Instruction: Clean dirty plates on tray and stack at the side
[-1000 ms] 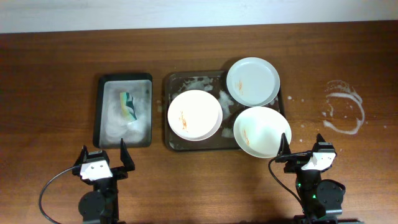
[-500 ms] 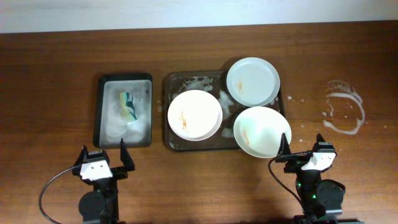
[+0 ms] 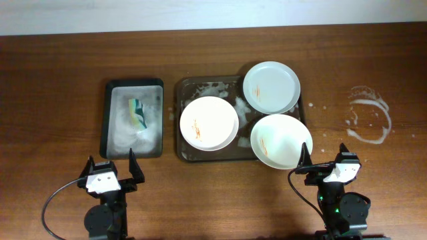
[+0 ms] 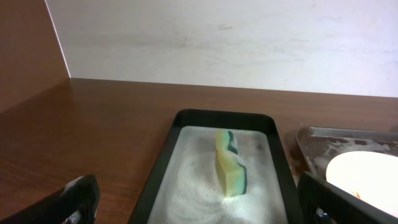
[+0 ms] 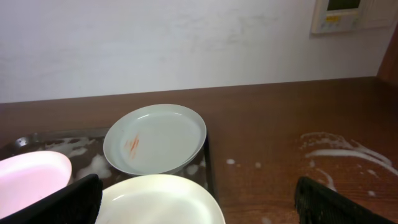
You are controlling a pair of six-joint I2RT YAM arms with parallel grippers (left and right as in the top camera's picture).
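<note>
Three white plates lie on the dark brown tray (image 3: pixel 177 120). One plate (image 3: pixel 209 123) sits at the left, one (image 3: pixel 271 87) at the far right, one (image 3: pixel 281 141) at the near right overhanging the rim. All carry orange smears. My left gripper (image 3: pixel 111 163) stands open near the table's front, in front of the black tub. My right gripper (image 3: pixel 325 157) is open too, just in front and to the right of the near right plate (image 5: pixel 158 199), touching nothing. The far plate (image 5: pixel 155 138) and the tray rim (image 5: pixel 210 162) show in the right wrist view. The left wrist view catches the left plate's edge (image 4: pixel 367 174).
A black tub (image 3: pixel 105 120) left of the tray holds foam and a yellow-green sponge (image 3: pixel 137 113), seen upright as the sponge (image 4: pixel 231 163) in the left wrist view. A ring of white foam (image 3: pixel 368 120) lies on the table at the right. A wall runs along the far side.
</note>
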